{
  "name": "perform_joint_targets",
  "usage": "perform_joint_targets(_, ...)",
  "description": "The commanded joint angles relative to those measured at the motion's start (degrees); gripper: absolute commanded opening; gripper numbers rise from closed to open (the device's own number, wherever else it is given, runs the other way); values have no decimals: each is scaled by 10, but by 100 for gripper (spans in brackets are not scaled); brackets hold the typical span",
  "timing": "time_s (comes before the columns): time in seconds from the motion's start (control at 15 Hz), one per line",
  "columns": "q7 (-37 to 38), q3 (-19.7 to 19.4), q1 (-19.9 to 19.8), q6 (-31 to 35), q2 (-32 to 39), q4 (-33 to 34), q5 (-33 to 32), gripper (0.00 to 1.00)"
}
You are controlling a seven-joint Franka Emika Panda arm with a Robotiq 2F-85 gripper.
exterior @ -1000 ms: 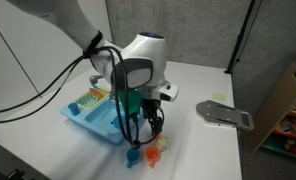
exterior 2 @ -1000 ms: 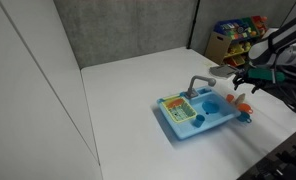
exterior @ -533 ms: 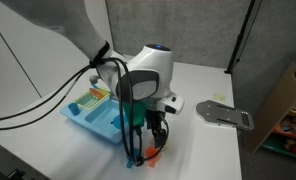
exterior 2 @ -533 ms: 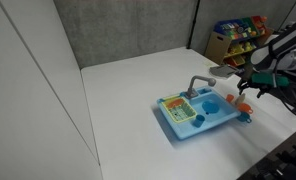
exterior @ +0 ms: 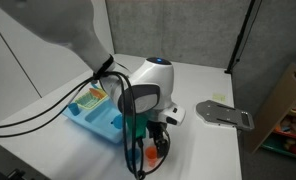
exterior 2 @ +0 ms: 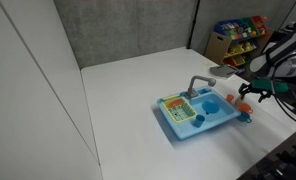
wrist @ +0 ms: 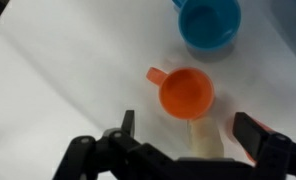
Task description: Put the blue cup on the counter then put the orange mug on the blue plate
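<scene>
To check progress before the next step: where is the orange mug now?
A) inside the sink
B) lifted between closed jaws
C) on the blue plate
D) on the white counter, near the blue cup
D: the wrist view shows the orange mug standing on the white counter near the blue cup, jaws open.

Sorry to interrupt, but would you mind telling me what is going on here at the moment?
A robot arm is working with toy dishes beside a light-blue toy sink. The blue cup already stands on the white counter, and the orange mug sits next to it, apart from it. In the wrist view the gripper hangs open over the mug and is not gripping it.
</scene>
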Motion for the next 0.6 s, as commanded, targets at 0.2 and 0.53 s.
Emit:
perform_joint_targets(0.2,-10,10,-10,20,34,14,1,100)
perform_joint_targets(0.53,-30,19,-15,47,52,22,-1,100)
